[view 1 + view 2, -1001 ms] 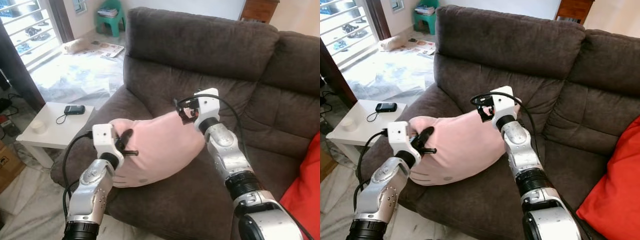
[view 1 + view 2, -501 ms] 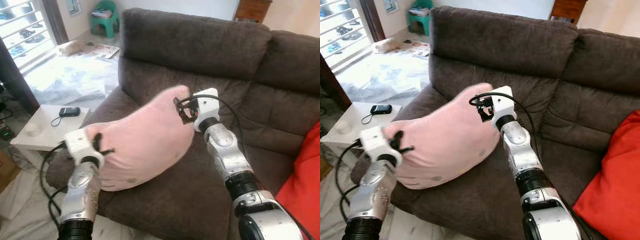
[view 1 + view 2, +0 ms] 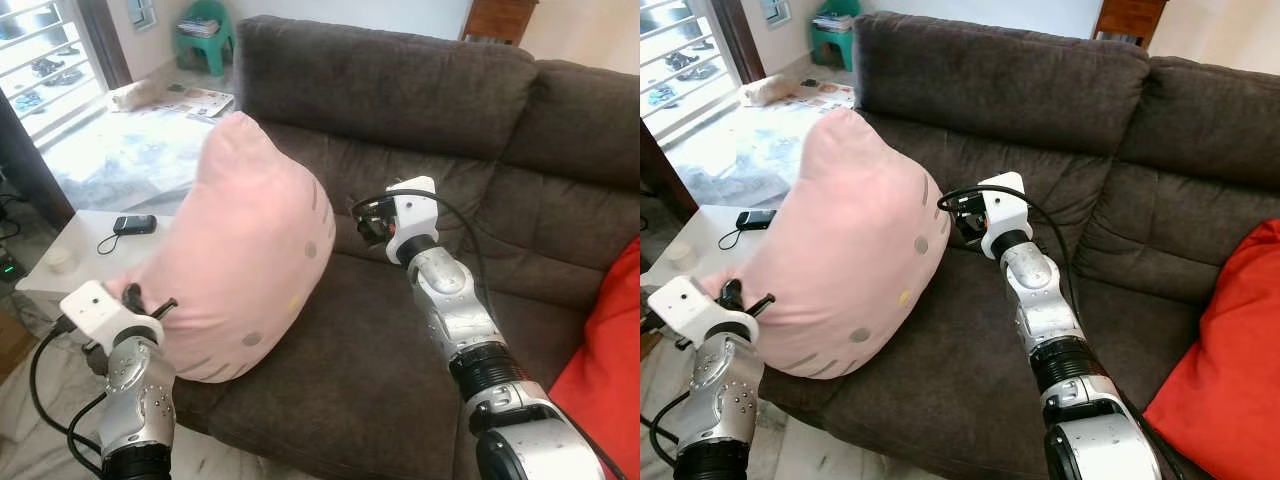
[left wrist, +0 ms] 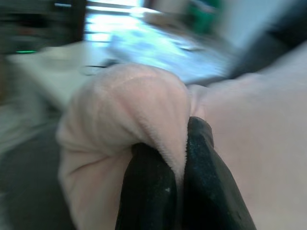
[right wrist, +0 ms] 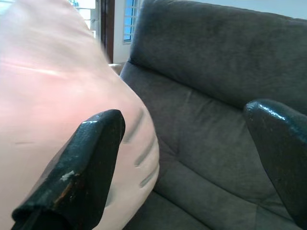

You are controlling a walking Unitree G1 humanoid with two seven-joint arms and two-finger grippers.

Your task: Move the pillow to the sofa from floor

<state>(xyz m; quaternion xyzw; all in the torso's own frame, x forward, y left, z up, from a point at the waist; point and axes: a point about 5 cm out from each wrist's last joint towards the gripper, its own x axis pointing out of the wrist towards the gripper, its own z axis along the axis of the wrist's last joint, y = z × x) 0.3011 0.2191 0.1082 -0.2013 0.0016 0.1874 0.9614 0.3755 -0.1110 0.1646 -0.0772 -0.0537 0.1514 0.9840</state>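
Pillow [image 3: 248,250] upright on sofa [image 3: 400,90]; L gripper [image 4: 168,163] pinching corner, R gripper [image 5: 187,158] open beside.

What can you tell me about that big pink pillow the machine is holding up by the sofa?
The pink pillow is soft and plush-looking, with a cartoon cat face: whisker lines, small grey dots and a yellow dot. It stands tilted on its lower edge at the end of the brown sofa, over the armrest, its top reaching up before the backrest. The left gripper pinches a bunched corner of it between its black fingers. The right gripper is open beside it, apart from the fabric.
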